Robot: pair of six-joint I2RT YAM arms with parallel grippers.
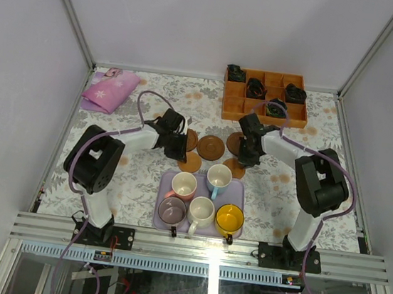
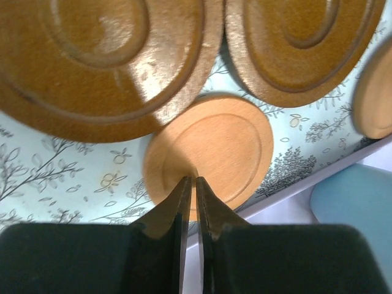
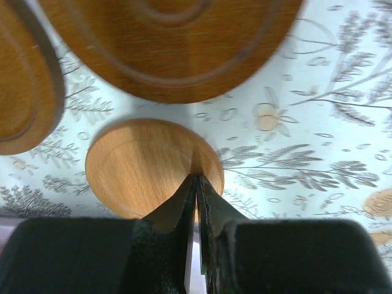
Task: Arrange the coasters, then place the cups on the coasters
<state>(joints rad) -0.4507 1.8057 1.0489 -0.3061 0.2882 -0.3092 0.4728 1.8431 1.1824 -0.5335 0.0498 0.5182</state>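
Each arm had come down on a coaster of its own. The left fingers (image 2: 174,211) were drawn together to a hairline slit, their tips set on the top of the near-left coaster (image 2: 214,147), left of its middle. The right fingers (image 3: 180,205) were equally closed on the right-hand part of the near-right coaster's top. Nothing showed between either pair, so this looked like pressing to slide the discs rather than a pinch (the discs lay under the fingers, not between them). That would suit the arranging step.

Three darker coasters (image 1: 211,147) lay in a loose row just beyond, near one another but not evenly spaced. The five cups (image 1: 201,210) stood bunched on the lavender tray (image 1: 237,191) at the near middle, none on a coaster yet. Probably they were parked there to leave the coasters room.

The worktop (image 1: 137,190) wore a pale cloth printed with leaves and flowers, flat enough for a disc to slide on. A compartmented wooden box (image 1: 264,112) sat at the far right and a folded pink cloth (image 1: 108,92) at the far left. Plain pale walls with metal corner posts enclosed it all.
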